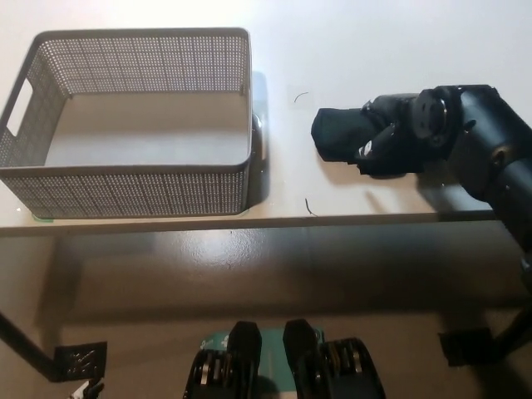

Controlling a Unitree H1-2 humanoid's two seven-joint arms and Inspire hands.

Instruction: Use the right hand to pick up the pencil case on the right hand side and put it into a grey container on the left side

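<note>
A pale table [166, 17] spans the scene, its near edge running left to right above a shadowed floor [249, 266]. Two small dark curved marks [301, 96] lie on the tabletop right of centre, one far, one near the edge.

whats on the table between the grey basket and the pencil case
In the head view, only bare white table separates the grey basket from the black pencil case, apart from two small dark curved marks. The right hand covers the case.

We can read no text, label, brand, number or sign on anything in view.
</note>
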